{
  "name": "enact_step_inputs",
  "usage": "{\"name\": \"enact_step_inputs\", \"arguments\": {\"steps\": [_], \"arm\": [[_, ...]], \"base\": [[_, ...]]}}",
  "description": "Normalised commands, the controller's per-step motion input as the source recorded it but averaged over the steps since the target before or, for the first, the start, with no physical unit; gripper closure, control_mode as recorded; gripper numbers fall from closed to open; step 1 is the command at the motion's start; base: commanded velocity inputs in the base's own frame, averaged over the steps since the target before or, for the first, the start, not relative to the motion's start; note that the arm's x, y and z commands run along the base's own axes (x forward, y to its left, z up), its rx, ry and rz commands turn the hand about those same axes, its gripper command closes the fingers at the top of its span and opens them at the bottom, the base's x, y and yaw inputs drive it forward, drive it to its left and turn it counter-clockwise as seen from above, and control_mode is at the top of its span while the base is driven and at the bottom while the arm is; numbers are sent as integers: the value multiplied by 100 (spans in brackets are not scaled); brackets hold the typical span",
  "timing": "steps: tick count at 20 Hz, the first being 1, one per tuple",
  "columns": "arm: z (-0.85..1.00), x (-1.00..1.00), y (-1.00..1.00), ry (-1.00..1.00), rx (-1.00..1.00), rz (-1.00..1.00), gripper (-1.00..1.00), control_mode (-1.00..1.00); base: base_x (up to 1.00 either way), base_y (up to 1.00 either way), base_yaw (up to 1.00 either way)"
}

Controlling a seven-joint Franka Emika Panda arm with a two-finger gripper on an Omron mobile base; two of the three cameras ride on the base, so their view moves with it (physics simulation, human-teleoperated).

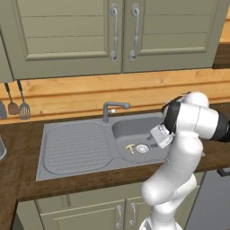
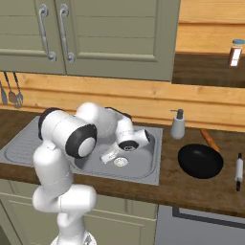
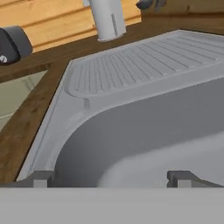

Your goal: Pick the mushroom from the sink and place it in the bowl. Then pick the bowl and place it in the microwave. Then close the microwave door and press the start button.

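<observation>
The mushroom point(image 1: 130, 148) lies on the floor of the sink point(image 1: 76, 148), in the rounded basin, just beside the drain hole point(image 1: 143, 148) and on the side towards the ribbed drainboard point(image 1: 77, 147). It looks tipped over rather than standing on its stem, though it is too small in the left base view to be sure.

The pincer point(image 3: 113, 178) hangs inside the basin with its jaws spread wide and nothing between them; in the hand view the two dark tips stand far apart, looking over the grey basin wall towards the drainboard and a pale grey canister beyond it.

I would judge the mushroom very light and a little soft, so a firm squeeze could bruise or crush it (and the smooth cap may well pop out sideways on that slick metal). The best hold is probably across the cap at its widest, jaws coming down either side and closing gently. The short stem offers little to pinch. Being so light, it could also skid along the basin floor if one finger reaches it first.
</observation>
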Motion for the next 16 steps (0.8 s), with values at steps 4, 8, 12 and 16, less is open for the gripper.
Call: {"name": "enact_step_inputs", "arguments": {"steps": [4,8,12,16], "arm": [[-28,24,0,-3,8,11,-100,-100],[-32,20,9,-9,6,10,-100,-100],[-37,19,30,-14,1,6,-100,-100],[-20,30,38,-17,0,0,-100,-100]], "base": [[0,0,0],[0,0,0],[0,0,0],[0,0,0]]}}
